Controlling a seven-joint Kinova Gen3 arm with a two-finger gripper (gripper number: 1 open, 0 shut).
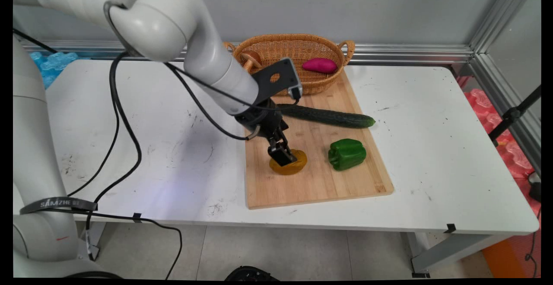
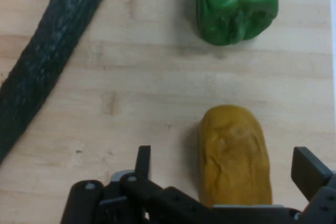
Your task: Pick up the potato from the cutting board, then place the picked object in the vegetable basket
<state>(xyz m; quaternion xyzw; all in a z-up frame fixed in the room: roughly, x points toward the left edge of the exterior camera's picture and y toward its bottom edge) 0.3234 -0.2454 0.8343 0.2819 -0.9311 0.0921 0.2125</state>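
Now your tool [image 2: 226,174] is spread wide, one finger on each side of the yellow potato [image 2: 234,153] lying on the wooden board [image 1: 319,181]. Keep it centered and low, and don't bump the green pepper [image 2: 236,4] close by.

A black strap [image 1: 58,204] round the arm's lower link reads "SAMZHE" in pale letters.

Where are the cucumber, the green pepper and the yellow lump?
cucumber [image 1: 326,115]: main view, middle of its length.
pepper [image 1: 347,154]: main view, centre of its body.
yellow lump [image 2: 234,153]: hand view, its upper face.
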